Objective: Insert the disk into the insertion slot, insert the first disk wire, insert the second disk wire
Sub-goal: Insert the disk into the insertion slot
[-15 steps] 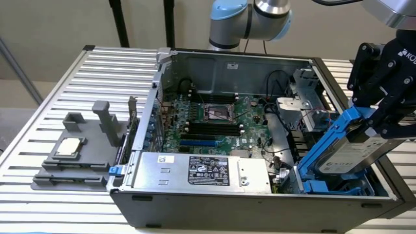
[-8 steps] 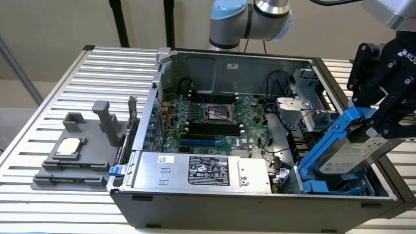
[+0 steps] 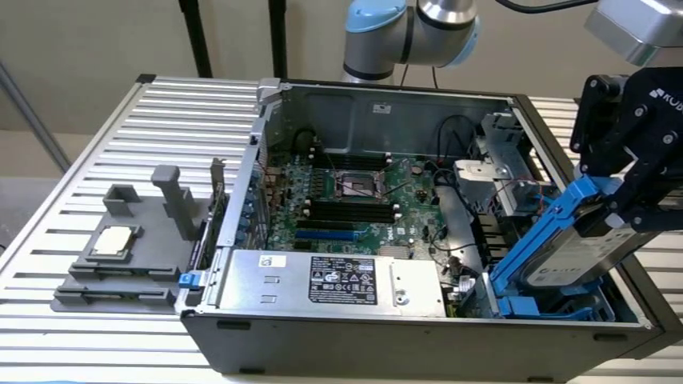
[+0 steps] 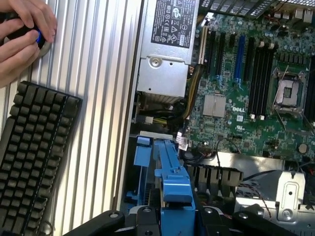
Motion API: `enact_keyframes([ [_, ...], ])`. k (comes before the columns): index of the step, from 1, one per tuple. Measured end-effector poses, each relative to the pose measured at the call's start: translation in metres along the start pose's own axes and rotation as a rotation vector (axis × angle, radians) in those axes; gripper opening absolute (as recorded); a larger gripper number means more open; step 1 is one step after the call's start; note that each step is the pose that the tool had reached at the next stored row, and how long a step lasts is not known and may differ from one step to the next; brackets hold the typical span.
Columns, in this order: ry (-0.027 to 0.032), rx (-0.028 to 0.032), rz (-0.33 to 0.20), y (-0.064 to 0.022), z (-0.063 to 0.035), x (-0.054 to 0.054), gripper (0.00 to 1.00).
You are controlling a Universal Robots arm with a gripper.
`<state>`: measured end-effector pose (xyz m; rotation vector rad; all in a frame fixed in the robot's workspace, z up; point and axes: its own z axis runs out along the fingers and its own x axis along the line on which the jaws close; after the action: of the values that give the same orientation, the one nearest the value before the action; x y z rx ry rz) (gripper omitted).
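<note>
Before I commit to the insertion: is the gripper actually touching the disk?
Touching. The exterior view shows the gripper clamped on the upper end of the disk, holding it tilted inside the open case.

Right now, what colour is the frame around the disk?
Bright blue; the frame clipped on the disk shows best in the exterior view.
</note>
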<state>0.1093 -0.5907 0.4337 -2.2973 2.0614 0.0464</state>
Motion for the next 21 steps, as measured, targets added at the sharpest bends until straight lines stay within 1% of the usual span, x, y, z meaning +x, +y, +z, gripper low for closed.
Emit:
enact_keyframes([
  [1,-0.0001,0.0010,-0.001,0.0008,0.0003,0.0000,0.33],
  [5,-0.0001,0.0016,-0.001,0.0016,0.0004,0.0001,0.33],
  [9,-0.0037,0.0026,-0.001,0.0019,0.0009,0.0005,0.33],
  [10,-0.0061,0.0037,-0.001,0.0020,0.0011,0.0006,0.33],
  [12,-0.0128,0.0064,-0.001,0.0021,0.0018,0.0007,0.33],
  [16,-0.0298,0.0145,-0.001,0.0025,0.0038,0.0016,0.33],
  [18,-0.0333,0.0151,-0.001,0.0030,0.0043,0.0029,0.33],
  [21,-0.0353,0.0153,-0.001,0.0040,0.0049,0.0048,0.33],
])
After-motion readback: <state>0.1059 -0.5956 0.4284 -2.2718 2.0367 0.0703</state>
